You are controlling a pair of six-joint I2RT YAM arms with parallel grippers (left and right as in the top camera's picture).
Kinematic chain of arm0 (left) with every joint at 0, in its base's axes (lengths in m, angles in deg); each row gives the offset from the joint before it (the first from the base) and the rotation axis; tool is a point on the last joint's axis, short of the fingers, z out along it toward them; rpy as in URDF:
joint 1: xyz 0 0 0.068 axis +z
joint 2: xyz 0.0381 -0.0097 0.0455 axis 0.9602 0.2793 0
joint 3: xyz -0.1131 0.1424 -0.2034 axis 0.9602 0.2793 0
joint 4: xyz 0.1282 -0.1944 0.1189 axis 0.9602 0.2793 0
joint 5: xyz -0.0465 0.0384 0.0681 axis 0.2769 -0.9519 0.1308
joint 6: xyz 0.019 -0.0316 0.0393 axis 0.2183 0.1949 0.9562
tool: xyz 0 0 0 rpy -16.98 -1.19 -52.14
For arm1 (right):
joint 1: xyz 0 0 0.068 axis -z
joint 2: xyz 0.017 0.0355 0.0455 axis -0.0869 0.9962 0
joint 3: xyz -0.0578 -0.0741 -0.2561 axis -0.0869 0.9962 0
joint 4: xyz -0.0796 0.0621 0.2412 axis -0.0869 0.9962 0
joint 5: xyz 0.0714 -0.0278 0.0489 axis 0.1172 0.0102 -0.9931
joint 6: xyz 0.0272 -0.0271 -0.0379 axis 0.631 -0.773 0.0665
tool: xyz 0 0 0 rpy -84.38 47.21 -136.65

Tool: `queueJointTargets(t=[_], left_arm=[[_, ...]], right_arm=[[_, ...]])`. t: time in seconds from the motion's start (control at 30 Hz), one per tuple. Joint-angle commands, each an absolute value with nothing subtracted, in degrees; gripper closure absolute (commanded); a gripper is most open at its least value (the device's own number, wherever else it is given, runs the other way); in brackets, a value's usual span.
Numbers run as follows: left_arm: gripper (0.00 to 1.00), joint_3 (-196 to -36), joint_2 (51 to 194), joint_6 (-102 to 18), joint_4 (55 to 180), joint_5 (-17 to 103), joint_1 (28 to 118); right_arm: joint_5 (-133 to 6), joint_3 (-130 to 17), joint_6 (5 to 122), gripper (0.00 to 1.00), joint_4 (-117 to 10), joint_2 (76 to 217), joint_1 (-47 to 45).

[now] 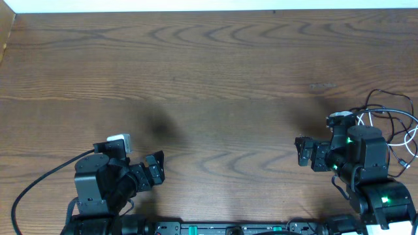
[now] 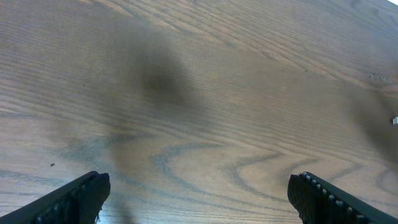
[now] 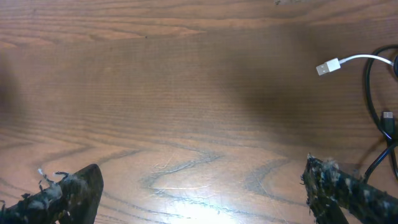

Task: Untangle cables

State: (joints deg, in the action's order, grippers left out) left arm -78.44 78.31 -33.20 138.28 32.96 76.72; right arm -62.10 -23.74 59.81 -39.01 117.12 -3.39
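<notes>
Untangling looks unstarted, as the cables (image 3: 328, 67), white and black, lie looped together just beside the right gripper (image 1: 300, 151), well apart from the left gripper (image 1: 159, 168). Both grippers gape wide, holding nothing.

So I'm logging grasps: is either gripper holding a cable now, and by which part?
Nothing is held. The left gripper and right gripper are both open over the table; the cables lie apart from both.
</notes>
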Motion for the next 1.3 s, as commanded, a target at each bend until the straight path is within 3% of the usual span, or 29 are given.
queueJointTargets(t=[0.0, 0.8, 1.0, 1.27], left_arm=[[0.04, -78.09, 78.52, -33.94, 138.19, 32.15, 76.94], [0.04, -78.09, 78.52, -33.94, 138.19, 32.15, 76.94], [0.04, -78.09, 78.52, -33.92, 138.19, 32.15, 76.94], [0.04, -78.09, 78.52, -33.94, 138.19, 32.15, 76.94]], right_arm=[[-61.51, -23.11, 60.42, 0.01, -38.92, 116.14, -3.28], [-53.43, -21.21, 58.43, 0.01, -41.76, 85.06, -3.13], [-53.34, -13.45, 58.45, 0.01, -53.41, 80.97, -3.13], [-53.58, 3.6, 58.47, 0.01, -79.95, 76.23, -2.37]])
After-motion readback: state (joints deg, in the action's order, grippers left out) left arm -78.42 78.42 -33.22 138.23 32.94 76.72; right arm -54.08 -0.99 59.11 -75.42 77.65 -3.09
